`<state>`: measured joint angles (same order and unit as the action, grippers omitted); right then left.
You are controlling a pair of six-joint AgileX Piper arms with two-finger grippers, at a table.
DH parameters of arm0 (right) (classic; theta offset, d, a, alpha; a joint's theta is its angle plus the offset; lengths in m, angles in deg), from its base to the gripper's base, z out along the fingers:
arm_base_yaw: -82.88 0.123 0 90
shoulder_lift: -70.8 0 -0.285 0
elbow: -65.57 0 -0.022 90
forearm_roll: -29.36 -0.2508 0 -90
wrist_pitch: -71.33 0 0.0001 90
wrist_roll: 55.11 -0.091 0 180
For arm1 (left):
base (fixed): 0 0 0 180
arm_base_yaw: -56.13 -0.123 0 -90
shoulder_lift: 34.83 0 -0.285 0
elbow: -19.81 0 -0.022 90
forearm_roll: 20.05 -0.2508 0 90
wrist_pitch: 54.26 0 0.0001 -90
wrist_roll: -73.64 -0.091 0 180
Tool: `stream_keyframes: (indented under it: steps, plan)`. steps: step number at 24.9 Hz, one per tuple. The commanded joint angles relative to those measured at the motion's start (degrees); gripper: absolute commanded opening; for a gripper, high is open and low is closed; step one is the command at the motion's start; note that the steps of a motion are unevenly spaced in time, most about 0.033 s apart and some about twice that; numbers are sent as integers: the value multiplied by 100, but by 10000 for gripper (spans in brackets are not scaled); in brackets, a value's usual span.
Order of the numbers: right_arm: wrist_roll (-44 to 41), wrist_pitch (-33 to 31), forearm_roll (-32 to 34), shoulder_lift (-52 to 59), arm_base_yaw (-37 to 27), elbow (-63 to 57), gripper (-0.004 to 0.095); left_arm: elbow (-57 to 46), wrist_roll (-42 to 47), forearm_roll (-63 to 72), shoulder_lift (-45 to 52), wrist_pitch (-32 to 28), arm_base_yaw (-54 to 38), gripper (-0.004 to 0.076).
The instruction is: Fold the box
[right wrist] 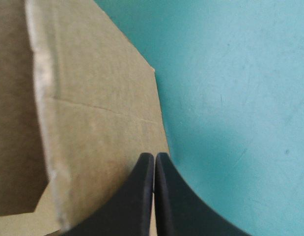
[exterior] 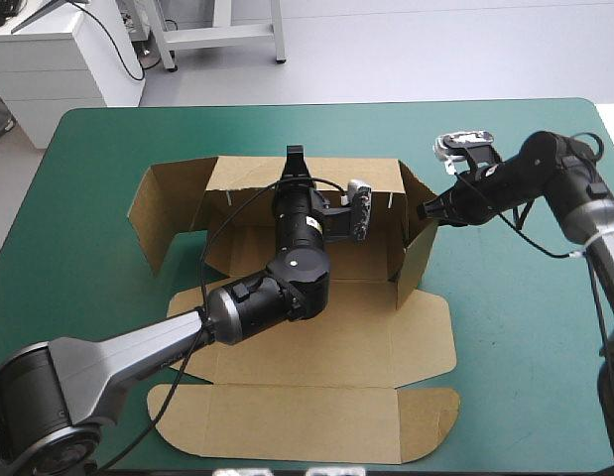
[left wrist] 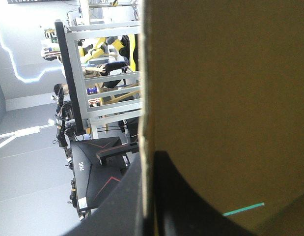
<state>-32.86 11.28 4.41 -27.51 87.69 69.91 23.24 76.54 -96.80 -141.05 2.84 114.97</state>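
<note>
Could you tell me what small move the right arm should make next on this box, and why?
Probably a gentle inward push with the right tool. Its shut tip rests against the outside of the right wall of the box, which looks splayed outward, while the left tool clamps the far wall at its top edge and can steady it.

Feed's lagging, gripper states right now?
Left gripper: closed on the box, its far wall.
Right gripper: closed, holding nothing, tip by the box's right wall.
</note>
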Motion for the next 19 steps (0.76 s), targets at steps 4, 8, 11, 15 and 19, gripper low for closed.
stream_keyframes:
  steps: [4, 8, 11, 15, 19]
  plan:
    - [1200, 1287, -744, 1158, 5, -1166, -2, 200, 50, -402, 286, 110, -6, -1]
    - [1689, 1940, -1145, 1367, 5, -1846, 2, 200, 50, -402, 286, 110, -6, -1]
    - [2227, 1984, -1568, 1355, 5, -2023, 42, 200, 50, -402, 286, 122, -6, -1]
    - [2956, 2082, -1897, 1332, 5, -2044, 385, 200, 50, -402, 286, 129, -6, -1]
    - [3601, 1729, -1941, 1332, 5, -2044, 772, 200, 50, -158, 286, 108, -6, -1]
